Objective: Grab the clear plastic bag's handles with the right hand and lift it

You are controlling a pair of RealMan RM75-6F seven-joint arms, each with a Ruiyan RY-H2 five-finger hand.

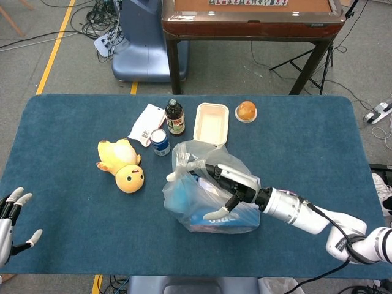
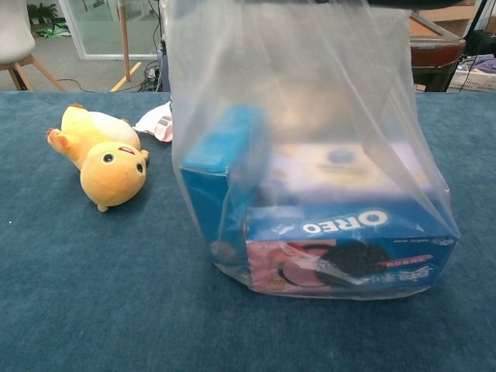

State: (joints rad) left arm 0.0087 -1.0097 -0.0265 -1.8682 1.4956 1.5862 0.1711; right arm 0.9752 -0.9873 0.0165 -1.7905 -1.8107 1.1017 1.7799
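My right hand point(image 1: 225, 184) gripped the clear bag's handles point(image 1: 188, 165) from above, bag point(image 2: 310, 170) resting on the table under it; left hand point(image 1: 11, 214) open, far left

The right hand point(image 1: 222, 184) grips the gathered top of the clear plastic bag point(image 1: 190, 202), which sits mid-table on the blue cloth point(image 1: 306, 141) with blue boxes inside. Behind the bag stand a blue can point(image 1: 160, 141), a dark bottle point(image 1: 174, 117) and a white tray point(image 1: 212, 122), with a yellow plush duck point(image 1: 121, 164) to the left. The left hand point(image 1: 11, 217) hovers spread-fingered and empty at the table's near left corner.
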